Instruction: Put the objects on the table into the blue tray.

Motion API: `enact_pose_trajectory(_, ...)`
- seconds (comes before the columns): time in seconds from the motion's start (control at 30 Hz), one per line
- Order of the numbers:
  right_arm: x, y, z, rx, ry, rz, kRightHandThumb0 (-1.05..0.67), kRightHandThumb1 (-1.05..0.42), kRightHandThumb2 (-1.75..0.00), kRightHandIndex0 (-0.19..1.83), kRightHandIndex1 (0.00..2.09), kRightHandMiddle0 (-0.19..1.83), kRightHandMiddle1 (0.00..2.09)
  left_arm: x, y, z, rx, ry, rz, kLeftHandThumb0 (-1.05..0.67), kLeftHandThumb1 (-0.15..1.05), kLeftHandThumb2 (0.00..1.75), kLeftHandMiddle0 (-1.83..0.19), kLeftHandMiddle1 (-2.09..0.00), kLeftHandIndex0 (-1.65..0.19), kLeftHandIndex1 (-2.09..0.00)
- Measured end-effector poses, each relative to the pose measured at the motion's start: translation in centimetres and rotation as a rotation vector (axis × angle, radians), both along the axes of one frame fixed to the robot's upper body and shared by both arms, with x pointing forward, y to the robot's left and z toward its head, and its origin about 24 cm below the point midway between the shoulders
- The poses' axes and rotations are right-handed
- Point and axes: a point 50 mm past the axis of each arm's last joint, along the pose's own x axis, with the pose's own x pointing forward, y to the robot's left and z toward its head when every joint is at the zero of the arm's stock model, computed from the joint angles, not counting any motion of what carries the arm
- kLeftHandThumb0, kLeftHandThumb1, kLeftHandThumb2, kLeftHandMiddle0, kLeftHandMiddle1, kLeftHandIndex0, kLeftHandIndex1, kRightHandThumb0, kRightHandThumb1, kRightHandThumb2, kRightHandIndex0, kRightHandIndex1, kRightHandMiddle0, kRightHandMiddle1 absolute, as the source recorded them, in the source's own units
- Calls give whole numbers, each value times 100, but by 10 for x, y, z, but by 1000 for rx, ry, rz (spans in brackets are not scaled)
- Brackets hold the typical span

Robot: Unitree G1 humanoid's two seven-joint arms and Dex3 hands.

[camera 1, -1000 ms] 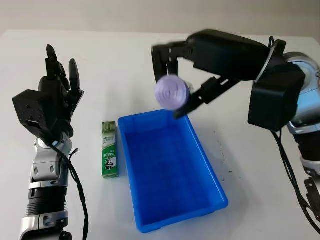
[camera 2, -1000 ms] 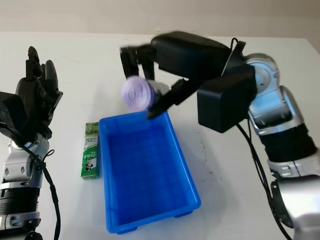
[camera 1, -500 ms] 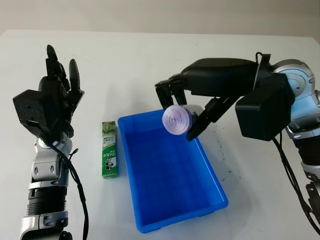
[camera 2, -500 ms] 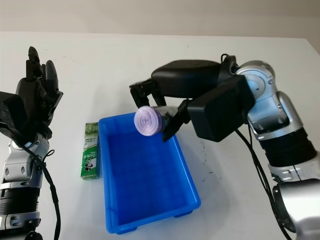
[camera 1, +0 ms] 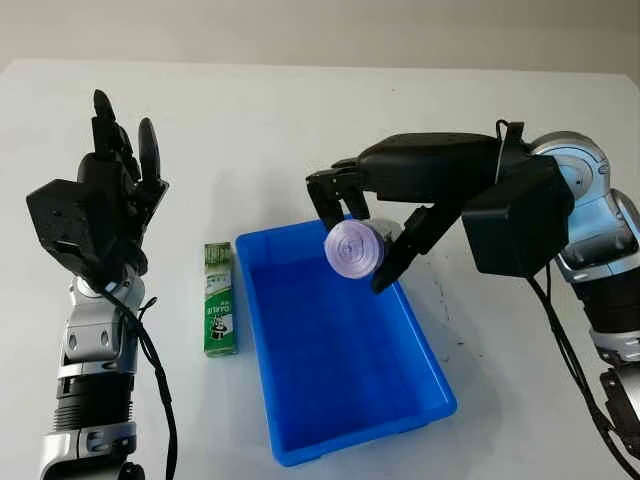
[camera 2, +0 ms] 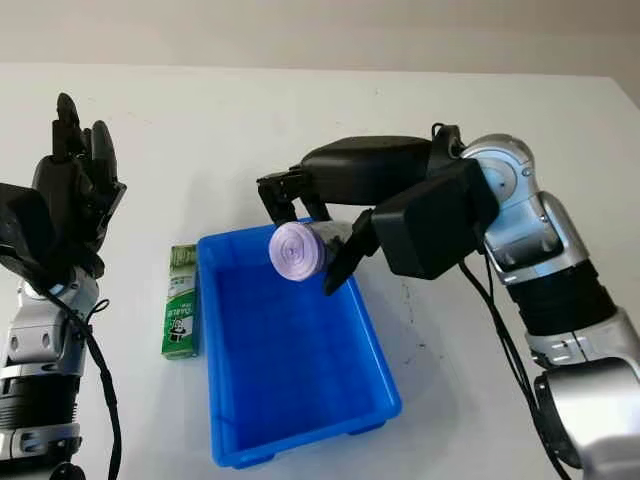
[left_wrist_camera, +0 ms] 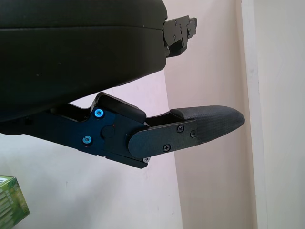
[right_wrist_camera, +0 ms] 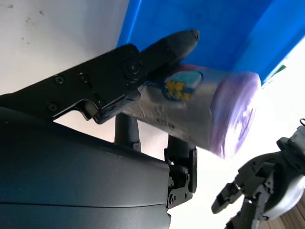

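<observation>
A white table [camera 1: 250, 110] carries a blue tray [camera 1: 345, 425], the landmark for all that follows. The tray is a deep rectangular bin lying lengthwise away from the robot, and its inside shows bare blue floor.

The robot's right arm reaches in from the tray's right side, and the right hand [camera 1: 362, 225] hangs over the tray's far end, just above the far rim. Its black fingers [right_wrist_camera: 162, 50] are clamped around a roll of purple plastic bags, held on its side with one end facing the robot. In the right wrist view the roll's pale wrapper bears a printed label, and one finger lies along it against the blue of the tray.

Well to the left of the tray, the left hand [camera 1: 105, 195] is raised above the table, open, fingers pointing forward and holding nothing.

A small green box [camera 1: 220, 298] lies flat on the table just beside the tray's left wall, parallel to it and not touching it, between the tray and the left arm. A corner of it appears in the left wrist view.
</observation>
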Motion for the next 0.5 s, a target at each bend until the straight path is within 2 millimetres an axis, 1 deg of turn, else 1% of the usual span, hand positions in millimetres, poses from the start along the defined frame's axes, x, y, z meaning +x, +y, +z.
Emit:
enact_pose_trajectory(0.07, 0, 1, 1, 17, 1, 9, -55, -105, -7, 0, 189, -9, 191, 0, 0, 0, 5, 1, 3, -79, 105, 63, 18, -5, 19, 0)
enact_pose_trajectory(0.17, 0, 1, 2, 47, -5, 29, -59, -105, -6, -4, 169, -12, 167, 0, 0, 0, 6, 1, 3, -78, 105, 63, 19, -5, 19, 0)
enact_pose_trajectory(0.23, 0, 1, 1, 67, -1, 48, -63, -105, -6, -8, 147, -14, 138, 0, 0, 0, 7, 2, 3, -78, 105, 63, 18, -5, 19, 0)
enact_pose_trajectory(0.27, -1, 1, 0, 72, -3, 59, -65, -105, -6, -9, 131, -15, 123, 0, -1, 0, 7, 2, 4, -78, 105, 63, 18, -5, 19, 0)
enact_pose_trajectory(0.3, -1, 2, -1, 73, -4, 65, -70, -104, -6, -8, 96, -13, 92, 0, -1, 0, 7, 2, 5, -77, 105, 63, 18, -5, 19, -1)
enact_pose_trajectory(0.4, -2, 2, -1, 64, -11, 83, -77, -103, -5, -4, 33, -11, 39, 0, -1, 0, 9, 3, 7, -77, 105, 63, 18, -5, 19, -1)
enact_pose_trajectory(0.47, -3, 2, -2, 54, -16, 96, -79, -103, -5, -5, 18, -11, 26, 0, -2, 0, 13, 4, 7, -77, 105, 63, 18, -5, 19, -1)
enact_pose_trajectory(0.5, -3, 2, -2, 47, -13, 99, -80, -103, -5, -9, 12, -13, 21, 0, -2, 0, 15, 4, 7, -78, 105, 63, 18, -5, 19, -1)
